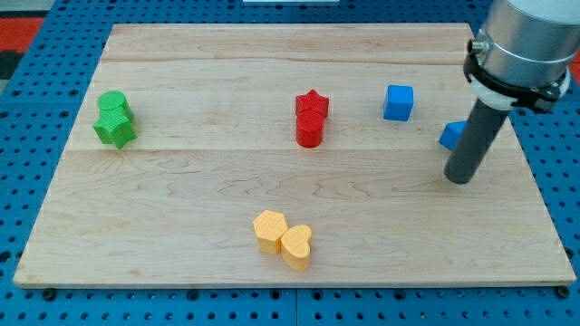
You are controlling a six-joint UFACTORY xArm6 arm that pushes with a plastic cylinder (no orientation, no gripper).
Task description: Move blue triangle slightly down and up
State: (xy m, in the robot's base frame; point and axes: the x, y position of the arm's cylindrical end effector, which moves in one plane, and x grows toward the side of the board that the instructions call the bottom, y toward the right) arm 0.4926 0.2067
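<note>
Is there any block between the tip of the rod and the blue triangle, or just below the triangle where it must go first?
Nothing visible. My tip sits right beside the blue triangle, partly hiding it. The board below it shows no block.

One cam only, so no shared area w/ a second view. It sits high, in front of the desk [272,199], looking down at an angle toward the view's top; far edge looks shorter than near edge. Mid range: nearly the whole wooden top fits, w/ blue pegboard [27,109] showing at left, right and bottom. Arm body [521,41] enters at view's top right, cropped by the frame, close to the lens side there.
</note>
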